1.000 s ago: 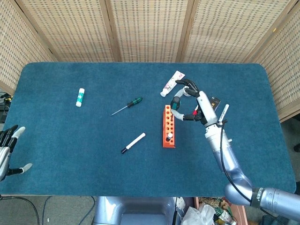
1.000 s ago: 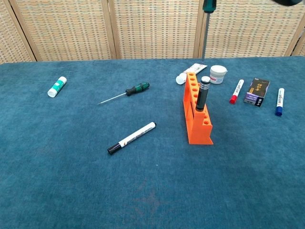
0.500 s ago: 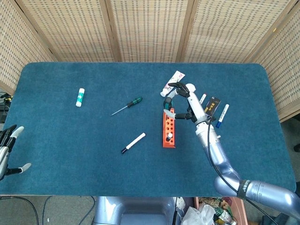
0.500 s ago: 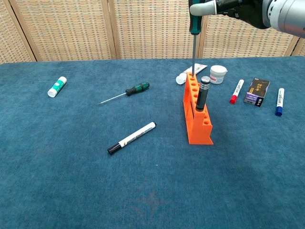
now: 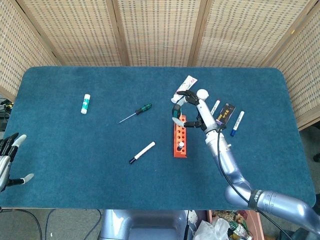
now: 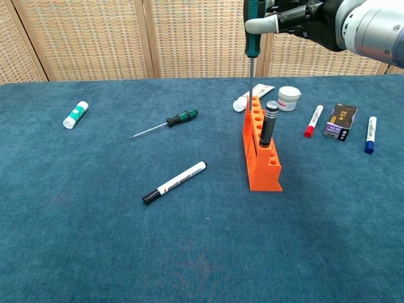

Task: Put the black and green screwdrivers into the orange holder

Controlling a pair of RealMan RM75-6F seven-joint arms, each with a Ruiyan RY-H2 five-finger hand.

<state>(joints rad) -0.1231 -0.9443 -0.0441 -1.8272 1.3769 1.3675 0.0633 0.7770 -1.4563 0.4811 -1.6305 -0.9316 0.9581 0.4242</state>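
My right hand (image 5: 194, 109) (image 6: 302, 16) grips a green-handled screwdriver (image 6: 252, 28) upright above the far end of the orange holder (image 5: 180, 134) (image 6: 264, 165). Its thin shaft reaches down to the holder's far holes; whether the tip is inside one I cannot tell. A black-handled tool (image 6: 269, 123) stands in a nearer slot. A second black and green screwdriver (image 5: 136, 113) (image 6: 168, 121) lies flat on the blue table, left of the holder. My left hand (image 5: 6, 161) rests open at the table's front left edge, far from everything.
A white marker (image 5: 142, 152) (image 6: 175, 182) lies in front of the loose screwdriver. A glue stick (image 5: 85, 103) lies far left. Behind and right of the holder are a tube (image 6: 254, 95), white jar (image 6: 289, 98), red marker (image 6: 312, 120), black box (image 6: 339, 122) and blue marker (image 6: 370, 134).
My right hand has carried the green screwdriver left and downward, from beside the holder to over its far end. The left hand and the table objects have stayed put.
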